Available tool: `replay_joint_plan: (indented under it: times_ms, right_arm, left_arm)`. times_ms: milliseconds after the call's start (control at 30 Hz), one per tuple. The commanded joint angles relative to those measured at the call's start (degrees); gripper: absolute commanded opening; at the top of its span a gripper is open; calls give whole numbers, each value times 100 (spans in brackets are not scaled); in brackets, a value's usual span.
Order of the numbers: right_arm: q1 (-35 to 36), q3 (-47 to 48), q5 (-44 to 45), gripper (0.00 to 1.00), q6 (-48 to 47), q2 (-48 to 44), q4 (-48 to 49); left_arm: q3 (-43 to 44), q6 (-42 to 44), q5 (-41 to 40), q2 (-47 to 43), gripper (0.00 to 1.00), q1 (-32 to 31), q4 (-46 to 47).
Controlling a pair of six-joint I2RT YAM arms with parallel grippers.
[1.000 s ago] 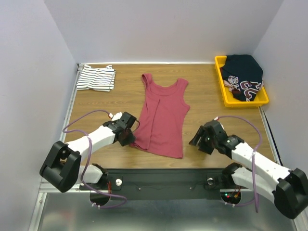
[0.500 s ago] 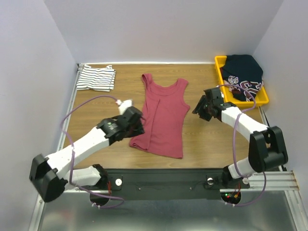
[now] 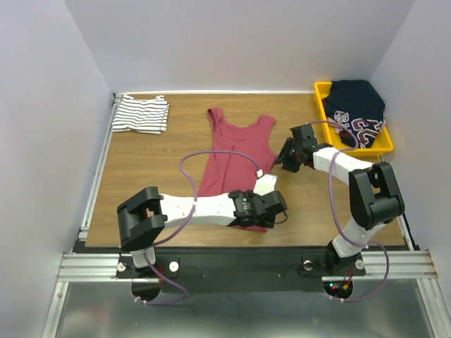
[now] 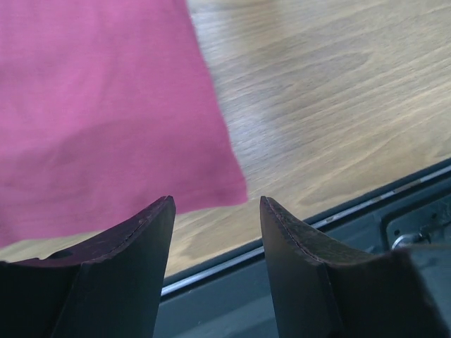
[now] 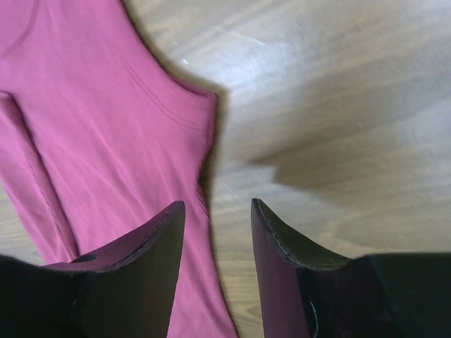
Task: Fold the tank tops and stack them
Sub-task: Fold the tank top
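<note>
**Task items.** The maroon tank top (image 3: 239,158) lies flat at the middle of the tabletop (image 3: 151,165), with its straps toward the far edge and its hem toward the near edge. A lengthwise flap along its left side is folded over onto the body. The striped tank top (image 3: 141,114) lies folded in the far left corner, well apart from the maroon one. The two tops are not stacked.

**Left arm.** The arm reaches across the near edge of the tabletop to the hem corner on the right side of the maroon tank top. The left fingers (image 4: 130,243) are parted by a moderate gap and hold nothing. In the left wrist view, the hem corner lies just ahead of that gap, flat on the wood. Whether the tips touch the cloth cannot be told. The dark rail (image 4: 366,204) at the near edge runs beneath the finger on the right of that view.

**Right arm.** The arm is positioned at the right side of the garment, just below the armhole. The right fingers (image 5: 137,243) are parted by a similar gap, with nothing clamped between them. In the right wrist view, the garment's side edge runs down through the gap. One finger is over cloth and the other is over bare wood.

**Other items.** A yellow bin (image 3: 325,130) sits at the far right corner and contains a dark printed garment (image 3: 356,105).
</note>
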Motion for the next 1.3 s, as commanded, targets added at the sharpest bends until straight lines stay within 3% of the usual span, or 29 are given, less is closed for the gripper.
replay_joint_plan:
  times_ms: [0, 467, 667, 867, 1133, 1267]
  right_arm:
    - [-1, 354, 262, 49, -29, 135, 386]
    - [-10, 574, 361, 43, -46, 882, 535]
    - [-10, 583, 370, 34, 6, 944, 571]
    - [-80, 539, 458, 19, -11, 882, 562]
    - [-344, 592, 396, 1, -81, 821, 553]
    - [-458, 548, 536, 0, -169, 681, 553]
  left_arm:
    - [366, -40, -218, 304, 63, -134, 68]
    - [745, -155, -332, 1104, 60, -329, -91]
    - [850, 3, -270, 1350, 44, -337, -29]
    - [973, 232, -68, 1439, 0, -337, 129]
    - [982, 478, 238, 1167, 0, -337, 515]
    - [973, 654, 590, 1035, 0, -346, 849]
